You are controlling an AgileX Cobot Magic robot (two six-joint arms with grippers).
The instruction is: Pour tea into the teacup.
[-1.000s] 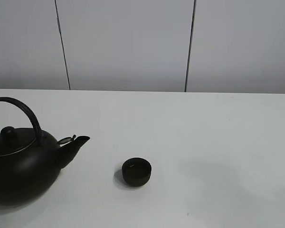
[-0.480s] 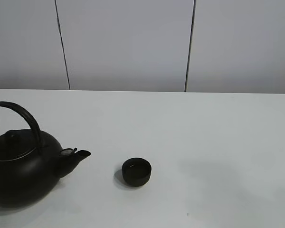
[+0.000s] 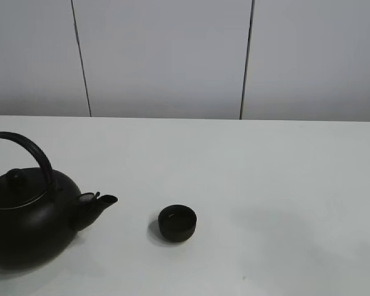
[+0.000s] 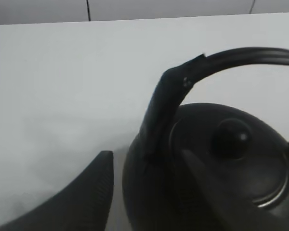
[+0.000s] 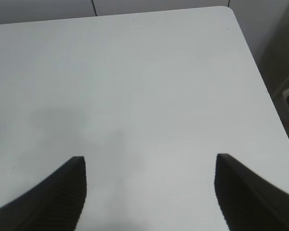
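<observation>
The small black teacup (image 3: 177, 222) stands on the white table (image 3: 283, 185), a little left of the middle. To its left sits the big black kettle (image 3: 24, 222), upright, with its spout pointing at the cup and a gap between them. In the left wrist view my left gripper (image 4: 144, 161) is open, its fingers (image 4: 89, 192) standing either side of the base of the kettle's arched handle (image 4: 164, 103) without pinching it. My right gripper (image 5: 149, 161) hangs open over bare table with nothing between its fingers. What is inside the cup cannot be made out.
A grey panelled wall (image 3: 166, 55) runs behind the table's far edge. The right wrist view shows the table's rounded corner (image 5: 226, 9) and the drop beyond its side edge.
The kettle has come down from a tilted pose to stand flat, its spout lower and level. My left gripper has opened off the handle and drawn back leftward out of the exterior high view.
</observation>
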